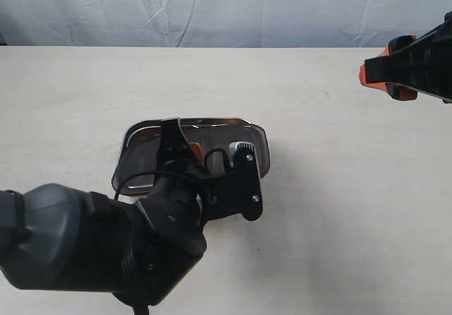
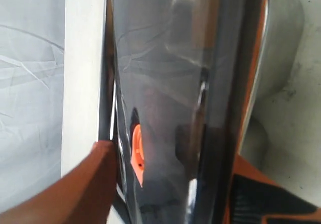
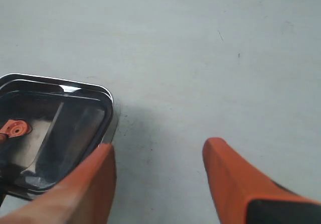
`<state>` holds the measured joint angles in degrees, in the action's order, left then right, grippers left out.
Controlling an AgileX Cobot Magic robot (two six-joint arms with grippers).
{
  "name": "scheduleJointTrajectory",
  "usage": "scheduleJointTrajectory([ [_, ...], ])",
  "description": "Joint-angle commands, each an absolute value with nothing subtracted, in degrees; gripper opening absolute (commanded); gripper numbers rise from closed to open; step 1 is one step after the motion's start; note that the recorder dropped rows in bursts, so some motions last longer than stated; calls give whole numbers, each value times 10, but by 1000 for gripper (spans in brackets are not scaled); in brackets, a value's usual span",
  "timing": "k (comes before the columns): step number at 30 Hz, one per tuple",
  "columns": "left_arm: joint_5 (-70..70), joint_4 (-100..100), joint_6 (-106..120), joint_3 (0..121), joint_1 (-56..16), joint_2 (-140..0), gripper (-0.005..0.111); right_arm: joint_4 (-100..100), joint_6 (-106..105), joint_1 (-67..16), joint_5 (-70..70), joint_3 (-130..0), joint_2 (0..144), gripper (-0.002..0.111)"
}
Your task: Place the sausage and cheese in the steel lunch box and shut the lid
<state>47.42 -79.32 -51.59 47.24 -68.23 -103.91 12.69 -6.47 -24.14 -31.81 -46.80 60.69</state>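
The steel lunch box sits mid-table with the dark translucent lid over it. My left gripper reaches down onto it from the near side. In the left wrist view the lid stands edgewise between both orange fingers, and its orange valve shows close to one finger; my left gripper is opening around the lid. In the right wrist view the lid, valve and steel rim show beside my open, empty right gripper. Sausage and cheese are hidden.
My right gripper hangs at the far right, well away from the box. The pale table stretches around the box, and a wrinkled white cloth backdrop rises behind its far edge.
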Motion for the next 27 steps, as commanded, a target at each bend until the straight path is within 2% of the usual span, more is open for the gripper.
scheduleJointTrajectory([
  [1, 465, -760, -518, 471, -687, -1040, 54, 123, -64, -241, -317, -471, 603, 53],
  [19, 491, -712, -499, 471, -687, -1033, 54, 136, 8, -241, -353, -459, 609, 53],
  [27, 492, -712, -499, 471, -705, -1020, 54, 356, -13, -241, -212, -341, 685, 53],
])
